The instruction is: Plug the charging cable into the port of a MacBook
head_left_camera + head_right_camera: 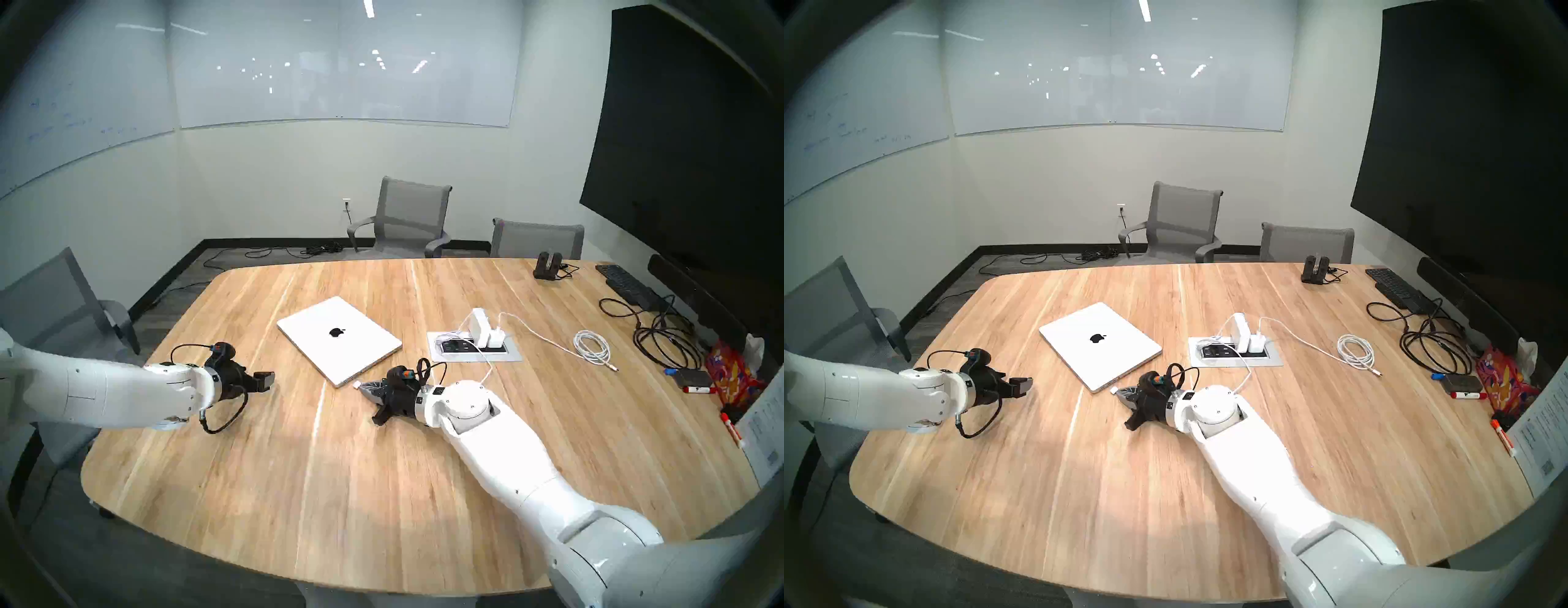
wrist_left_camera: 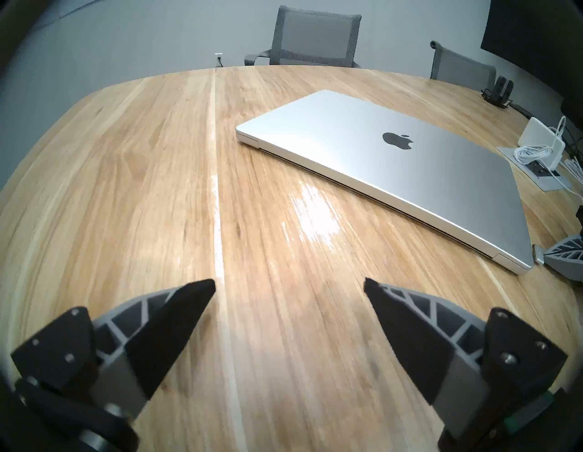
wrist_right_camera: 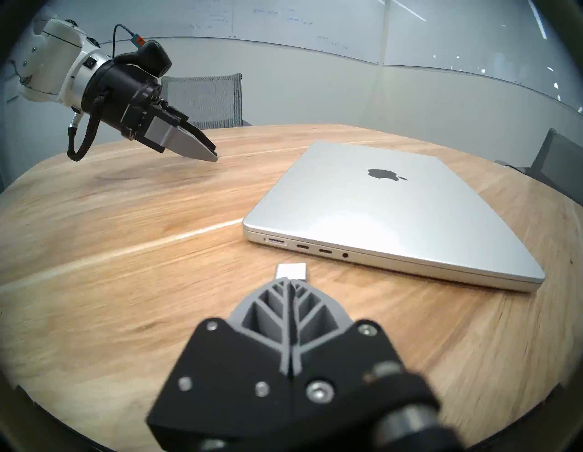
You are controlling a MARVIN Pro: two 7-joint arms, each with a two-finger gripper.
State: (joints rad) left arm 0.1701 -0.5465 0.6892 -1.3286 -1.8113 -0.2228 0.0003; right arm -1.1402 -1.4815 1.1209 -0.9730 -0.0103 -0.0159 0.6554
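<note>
The slim silver closed laptop with a black apple logo on its lid, the MacBook, lies flat on the light wood-grain tabletop, turned at an angle to the tabletop's edges. In the right wrist view its near side edge shows a row of small ports: one wide slot at the left, two oval slots, then a round jack.

The right tool sits low over the tabletop, just beside the laptop's near corner. Its two grey ribbed fingers are pressed together on the small flat white-silver connector of the long thin white charging cable. The connector tip juts out past the fingertips and points toward the port edge, close to it but apart from it, roughly facing the leftmost slot. From the right wrist the cable runs back to the large white power brick, which stands plugged into the grey recessed outlet panel in the tabletop, to the right of the laptop.

The left tool hovers above bare wood to the left of the laptop, well apart from it, with its dark-padded fingers spread wide and nothing between them.

A second white cord in a bundled loop lies farther right on the tabletop, near a black keyboard and tangled black cords.
</note>
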